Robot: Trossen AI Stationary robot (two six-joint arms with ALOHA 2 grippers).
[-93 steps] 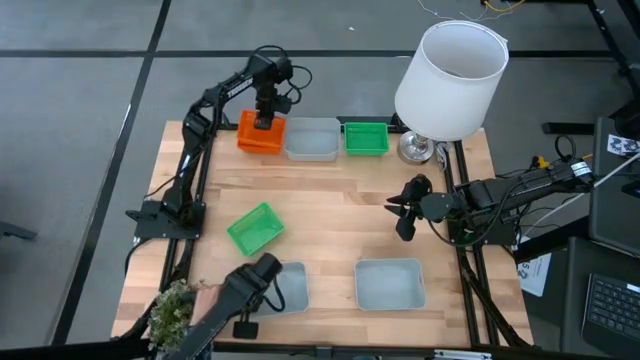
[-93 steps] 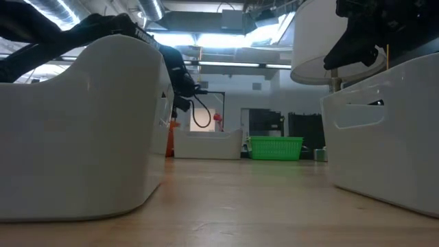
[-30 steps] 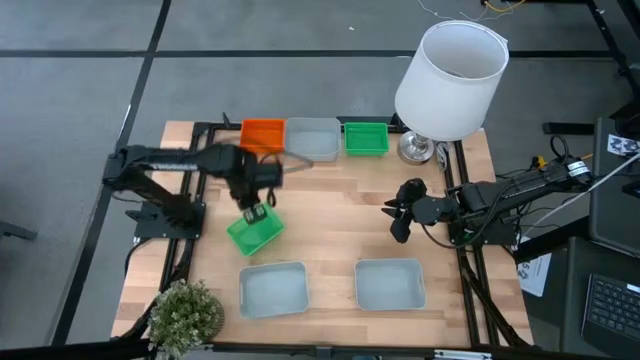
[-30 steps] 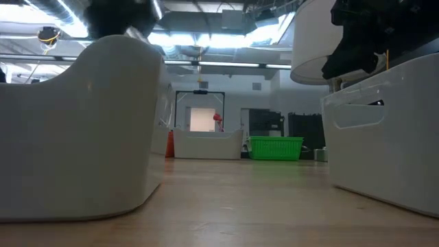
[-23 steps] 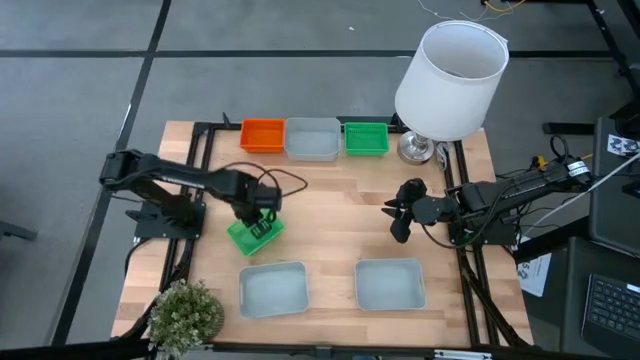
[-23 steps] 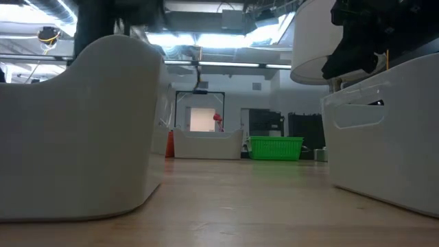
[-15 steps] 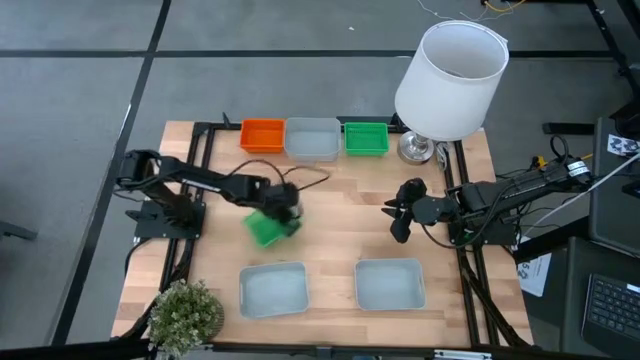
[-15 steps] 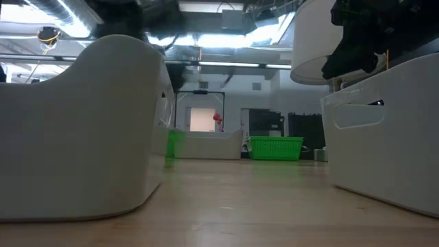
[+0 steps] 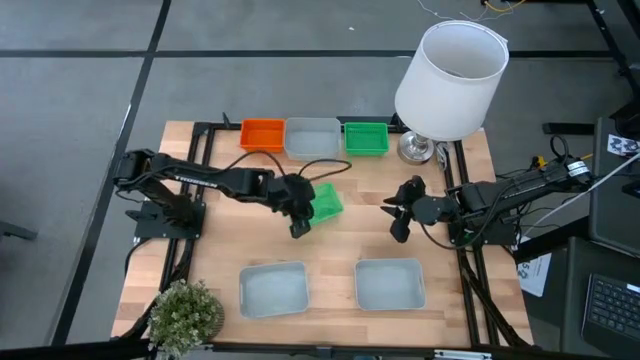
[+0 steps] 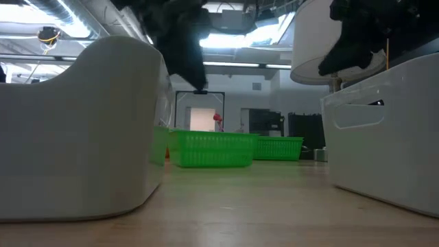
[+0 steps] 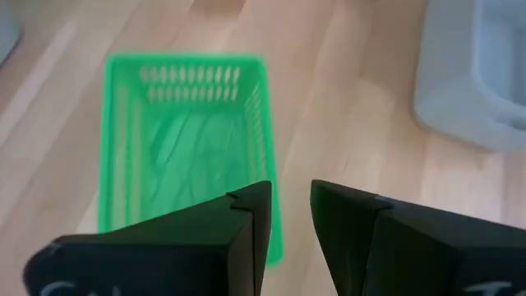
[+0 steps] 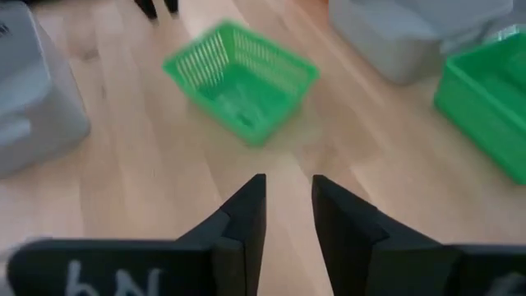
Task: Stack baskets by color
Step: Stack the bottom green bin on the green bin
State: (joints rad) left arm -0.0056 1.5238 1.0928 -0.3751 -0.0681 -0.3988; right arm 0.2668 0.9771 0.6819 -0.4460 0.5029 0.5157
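Note:
A green basket [image 9: 326, 200] is at the table's middle, and my left gripper [image 9: 306, 208] is part open at its left side. In the left wrist view the basket [image 11: 185, 148] stretches away ahead of the fingers. Another green basket [image 9: 366, 138], a grey one [image 9: 312, 139] and an orange one [image 9: 263, 134] stand in a row at the far edge. Two grey baskets [image 9: 272, 290] [image 9: 389, 283] stand near the front edge. My right gripper [image 9: 393, 213] hovers open right of centre, touching nothing. My left gripper is above the green basket near one corner. The fingers slant down from the table's left side. In the low view the basket [image 10: 209, 149] is level, low at the table top.
A big white lampshade [image 9: 450, 80] on a metal foot stands at the far right corner, next to the far green basket. A small potted plant [image 9: 185, 312] sits at the near left corner. Bare wood lies between the far row and the near grey baskets.
My left gripper came down onto the green basket at the table's left. It then swept toward the right and slightly toward the far edge, tipping from steeply downward to a slant. The basket went with it to the table's middle, turning as it moved.

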